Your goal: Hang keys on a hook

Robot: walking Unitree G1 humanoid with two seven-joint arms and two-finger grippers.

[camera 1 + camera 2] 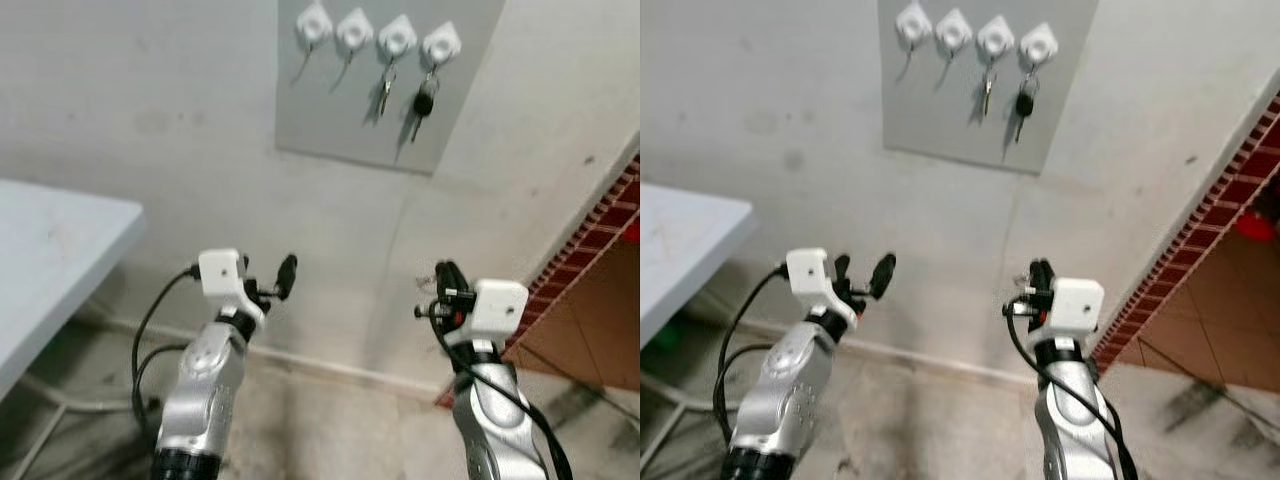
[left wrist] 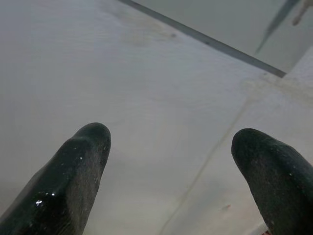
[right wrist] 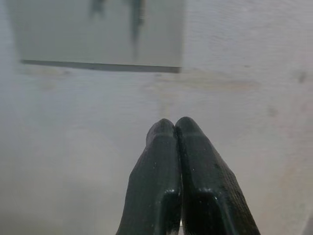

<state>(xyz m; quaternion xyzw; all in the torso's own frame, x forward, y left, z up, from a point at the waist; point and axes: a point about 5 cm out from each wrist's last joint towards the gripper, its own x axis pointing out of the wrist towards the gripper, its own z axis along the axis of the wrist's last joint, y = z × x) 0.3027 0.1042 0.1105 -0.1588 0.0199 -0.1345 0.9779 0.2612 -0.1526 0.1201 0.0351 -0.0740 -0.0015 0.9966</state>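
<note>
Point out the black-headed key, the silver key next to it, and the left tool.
black-headed key [image 1: 424,103]: left eye view, its black head.
silver key [image 1: 384,95]: left eye view, its blade.
left tool [image 2: 171,161]: left wrist view, between its open fingertips.

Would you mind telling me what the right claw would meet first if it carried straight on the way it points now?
Most likely the bare wall, just below the grey hook panel. The right claw is shut and holds nothing; depth is hard to judge.
</note>
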